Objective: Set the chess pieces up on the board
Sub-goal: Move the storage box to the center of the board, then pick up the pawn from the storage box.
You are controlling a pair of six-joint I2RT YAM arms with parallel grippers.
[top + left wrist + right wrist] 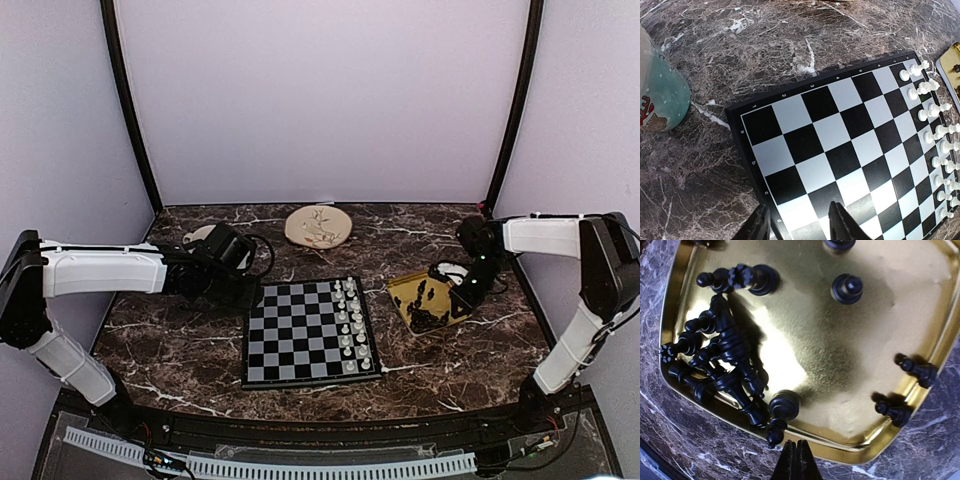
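Marble-patterned dark table (180,350) is seen carrying the board (310,332) at centre, lying flat; white pieces (350,325) are stood in two files along its right edge, the other squares being bare; a yellow tray (405,298) is placed just right of the board, apart from it; the black chess pieces (725,360) are held in that tray, most heaped and toppled against one side, a few scattered singly, two lying near the opposite rim and at least two standing upright on the tray floor; the left claw (800,227) is positioned over the board's left edge, fingers (845,222) spread apart with only checkered squares visible in the gap, so it is released and nothing is grasped; the right claw (796,460) is positioned above the tray rim, its fingers pressed together, clenched on nothing; whether the tip touches the rim cannot be told; a green mug (660,95) is stood on the table left of the board; a round beige plate (318,227) is set at the back of the table, well apart from the board.
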